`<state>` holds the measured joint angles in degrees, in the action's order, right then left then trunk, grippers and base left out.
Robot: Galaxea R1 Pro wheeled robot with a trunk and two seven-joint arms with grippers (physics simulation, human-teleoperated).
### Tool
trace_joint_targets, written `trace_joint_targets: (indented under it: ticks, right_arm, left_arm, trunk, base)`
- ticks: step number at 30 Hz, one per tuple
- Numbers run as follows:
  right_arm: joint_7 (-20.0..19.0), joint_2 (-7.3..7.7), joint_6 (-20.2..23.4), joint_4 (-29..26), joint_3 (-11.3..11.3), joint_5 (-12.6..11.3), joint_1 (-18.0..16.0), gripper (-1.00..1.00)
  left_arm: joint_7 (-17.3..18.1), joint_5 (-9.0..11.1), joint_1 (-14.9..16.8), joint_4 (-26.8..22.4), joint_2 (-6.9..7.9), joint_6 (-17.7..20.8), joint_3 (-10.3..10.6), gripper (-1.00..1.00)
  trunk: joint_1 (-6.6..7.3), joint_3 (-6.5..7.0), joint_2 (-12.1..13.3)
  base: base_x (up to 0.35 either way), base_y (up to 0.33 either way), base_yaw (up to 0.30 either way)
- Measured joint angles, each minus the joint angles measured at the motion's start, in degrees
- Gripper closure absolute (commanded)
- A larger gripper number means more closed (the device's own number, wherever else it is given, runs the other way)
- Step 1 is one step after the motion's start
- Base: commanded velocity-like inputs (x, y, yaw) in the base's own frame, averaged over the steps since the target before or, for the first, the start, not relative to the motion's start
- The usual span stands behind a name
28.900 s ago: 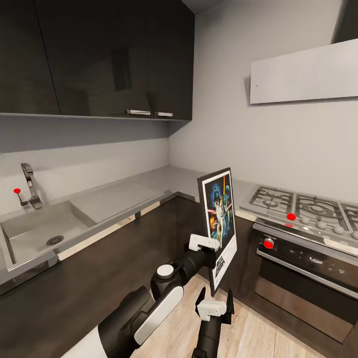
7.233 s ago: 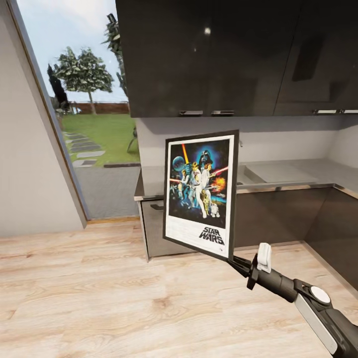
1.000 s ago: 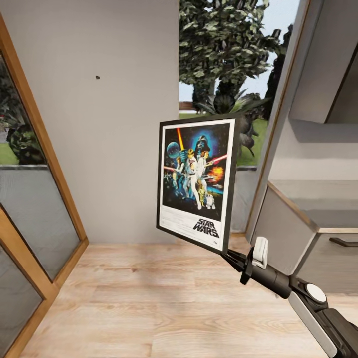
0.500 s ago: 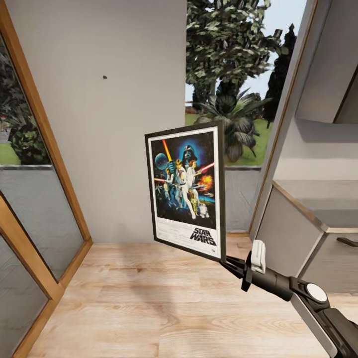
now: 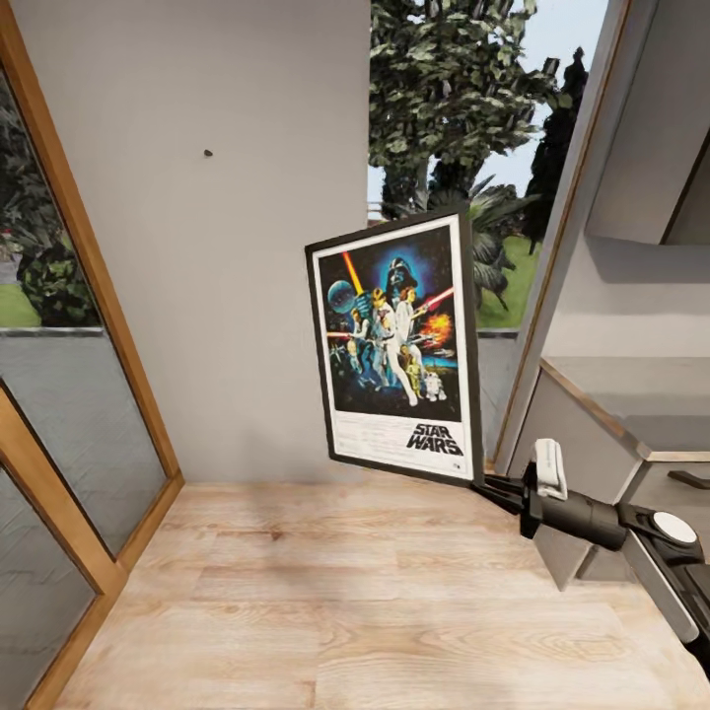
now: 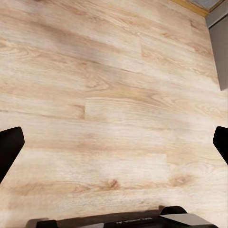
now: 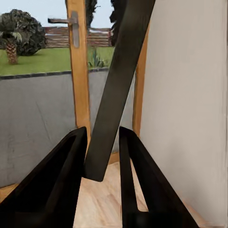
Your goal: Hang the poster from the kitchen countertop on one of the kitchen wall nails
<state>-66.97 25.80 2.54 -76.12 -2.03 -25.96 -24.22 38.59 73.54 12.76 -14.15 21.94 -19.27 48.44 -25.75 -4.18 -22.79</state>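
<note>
The framed Star Wars poster (image 5: 394,345) hangs upright in the air in front of a grey wall, held by its lower right corner. My right gripper (image 5: 490,483) is shut on that corner; in the right wrist view the black frame edge (image 7: 116,90) runs between the two fingers (image 7: 66,166). A small dark wall nail (image 5: 207,153) sits high on the grey wall, up and to the left of the poster. My left gripper (image 6: 114,147) is open over the wooden floor, its fingertips (image 6: 9,145) far apart. The kitchen countertop (image 5: 631,414) shows at the right edge.
A wood-framed glass door (image 5: 59,325) stands at the left. A window with trees (image 5: 454,118) lies behind the poster. A grey cabinet end panel (image 5: 557,463) stands at the right, close to my right arm. Wooden floor (image 5: 325,602) lies below.
The right arm has swung the poster to the right and slightly up within the last half second. Over the last second the view shifted a little; the nail sits slightly further right.
</note>
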Motion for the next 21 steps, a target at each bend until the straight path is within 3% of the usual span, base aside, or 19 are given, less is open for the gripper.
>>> trace_joint_targets:
  ticks: [5,14,19,21]
  right_arm:
    - [-4.01,1.69,1.13,-0.03,0.57,0.02,-1.07,1.00]
    - [-5.37,2.18,1.87,0.17,0.88,-0.11,-1.28,1.00]
    - [-5.88,2.45,7.54,0.20,4.66,-0.41,-2.03,1.00]
    - [-8.80,2.49,10.79,0.02,5.96,-0.51,-3.86,1.00]
  left_arm:
    - [0.01,0.00,0.00,-0.03,0.02,-0.63,-0.05,-1.00]
    - [0.01,-0.01,0.00,-0.04,0.02,-0.94,-0.05,-1.00]
    - [0.01,-0.01,0.00,-0.07,0.00,-0.95,-0.05,-1.00]
    - [0.01,-0.01,0.00,-0.07,0.00,-0.97,-0.05,-1.00]
  trunk:
    - [0.00,0.00,0.00]
    - [0.00,0.00,0.00]
    - [0.00,0.00,0.00]
    - [0.00,0.00,0.00]
  base:
    - [0.000,0.000,0.000]
    - [0.000,0.000,0.000]
    - [0.000,0.000,0.000]
    - [0.000,0.000,0.000]
